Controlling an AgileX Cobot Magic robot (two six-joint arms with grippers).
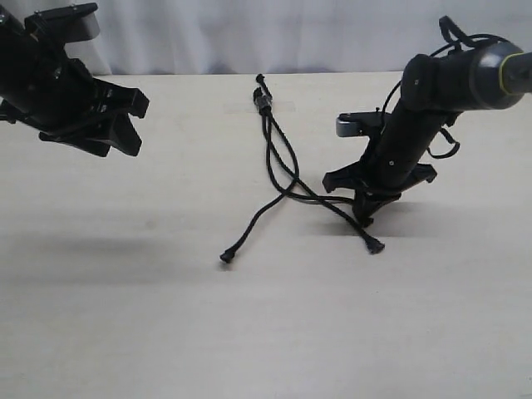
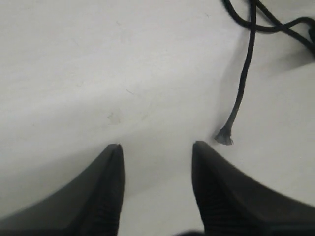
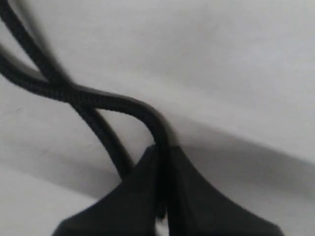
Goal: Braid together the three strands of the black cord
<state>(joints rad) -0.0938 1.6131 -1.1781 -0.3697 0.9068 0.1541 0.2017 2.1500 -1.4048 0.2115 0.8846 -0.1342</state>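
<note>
While my right hand (image 3: 160,150) is clenched on one strand (image 3: 113,101) of the black cord (image 1: 278,154), far from its bound end (image 1: 264,101), my left hand (image 2: 157,150) hangs released. Another strand (image 1: 249,224) trails from that end across the counter (image 1: 125,316).

A pale cream bench (image 1: 125,332) fills the view, smooth and evenly lit. A white pleated curtain (image 1: 249,33) hangs behind its far edge. A soft grey shadow (image 1: 91,249) lies near the left edge.
</note>
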